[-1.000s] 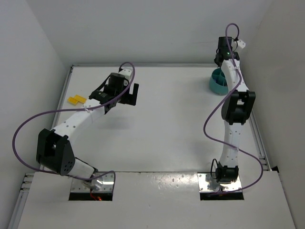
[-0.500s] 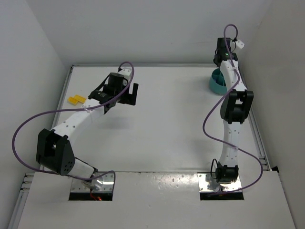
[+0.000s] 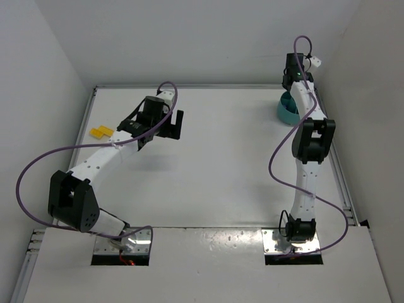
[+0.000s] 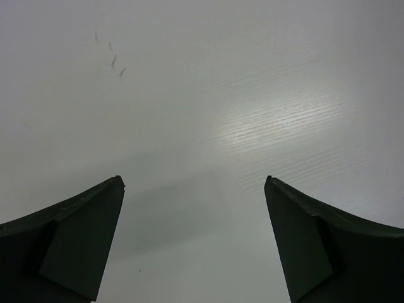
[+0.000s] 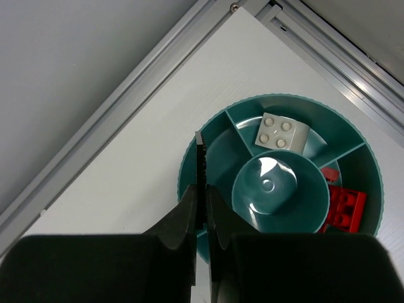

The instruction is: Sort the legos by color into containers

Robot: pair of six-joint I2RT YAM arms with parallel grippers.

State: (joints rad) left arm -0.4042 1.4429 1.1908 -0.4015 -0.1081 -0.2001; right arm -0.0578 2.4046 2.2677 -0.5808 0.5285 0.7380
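Tub (image 5: 284, 98): white brick (image 5: 281, 132), red brick (image 5: 344, 208) inside.
Left gripper (image 4: 194, 183): wide open, empty.
Right gripper (image 5: 201, 144): closed tight over tub, empty.

My right arm (image 3: 309, 104) has swung slightly left and come down a little over the teal tub (image 3: 285, 112). From above it now covers more of the tub than a second ago. The purple cable loop (image 3: 295, 43) at the wrist shifted left with it.
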